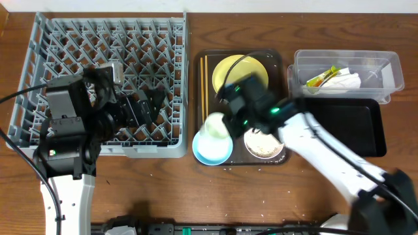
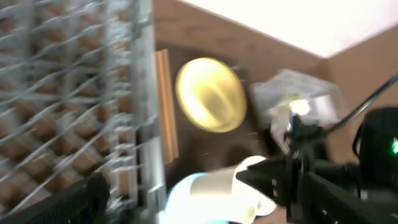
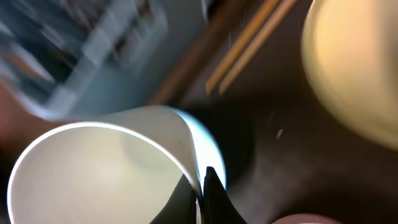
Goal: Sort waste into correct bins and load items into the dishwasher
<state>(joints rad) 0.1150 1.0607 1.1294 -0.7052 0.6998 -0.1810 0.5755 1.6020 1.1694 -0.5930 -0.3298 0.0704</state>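
Right gripper pinches the rim of the one small white cup at the serving tray's front-left corner, beside the light-blue bowl. Also on the tray: one yellow plate, two chopsticks, one white bowl. Left of the tray, the left gripper hangs spread over the single dish rack. Right of the tray are two bins: the clear tub, holding one wrapper and one tissue, and the black tray.

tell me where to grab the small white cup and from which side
By the thin rim wall, one finger inside, one outside, coming at its open mouth: the cup sits tilted over the blue bowl. The right gripper pinches it so.
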